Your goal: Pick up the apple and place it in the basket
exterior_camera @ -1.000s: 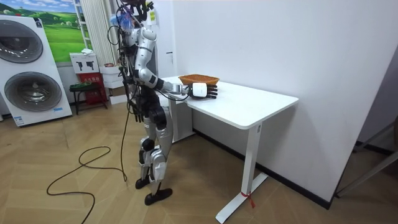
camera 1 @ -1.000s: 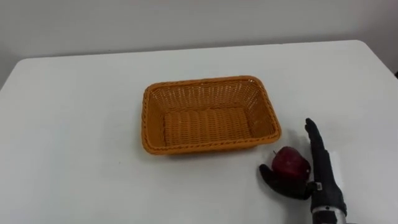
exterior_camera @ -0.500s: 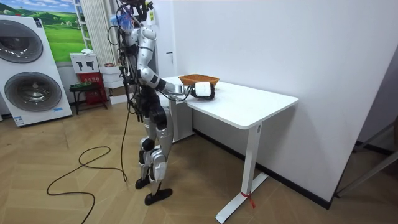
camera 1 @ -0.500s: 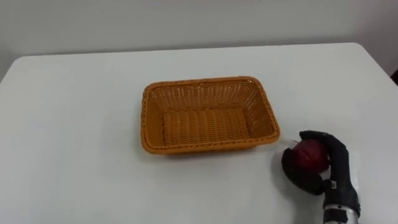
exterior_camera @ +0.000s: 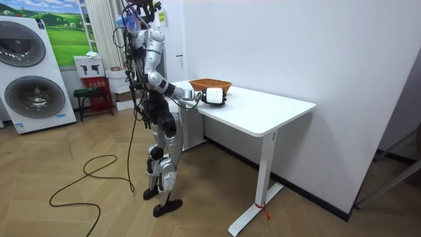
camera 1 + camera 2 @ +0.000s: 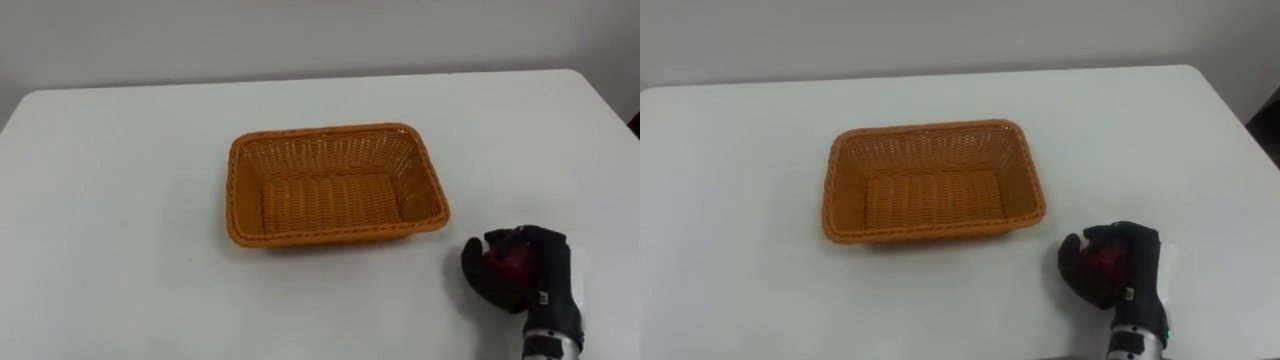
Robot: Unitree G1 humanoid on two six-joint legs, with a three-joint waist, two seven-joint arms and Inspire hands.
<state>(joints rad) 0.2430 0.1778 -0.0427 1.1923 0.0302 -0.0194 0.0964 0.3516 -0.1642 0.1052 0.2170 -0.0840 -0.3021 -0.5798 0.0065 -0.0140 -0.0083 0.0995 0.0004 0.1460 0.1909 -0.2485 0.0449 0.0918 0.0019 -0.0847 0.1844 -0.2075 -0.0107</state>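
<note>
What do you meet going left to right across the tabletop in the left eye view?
Orange woven rectangular basket on the white table → black right hand, curled round the dark red apple.

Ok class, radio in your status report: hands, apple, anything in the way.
Right robot hand shut on apple. Apple outside basket, right of it. Nothing between them.

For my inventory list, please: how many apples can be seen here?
1. The red apple is gripped in the right robot hand, over the white table, right of the wicker basket. No apple lies in the basket.
</note>
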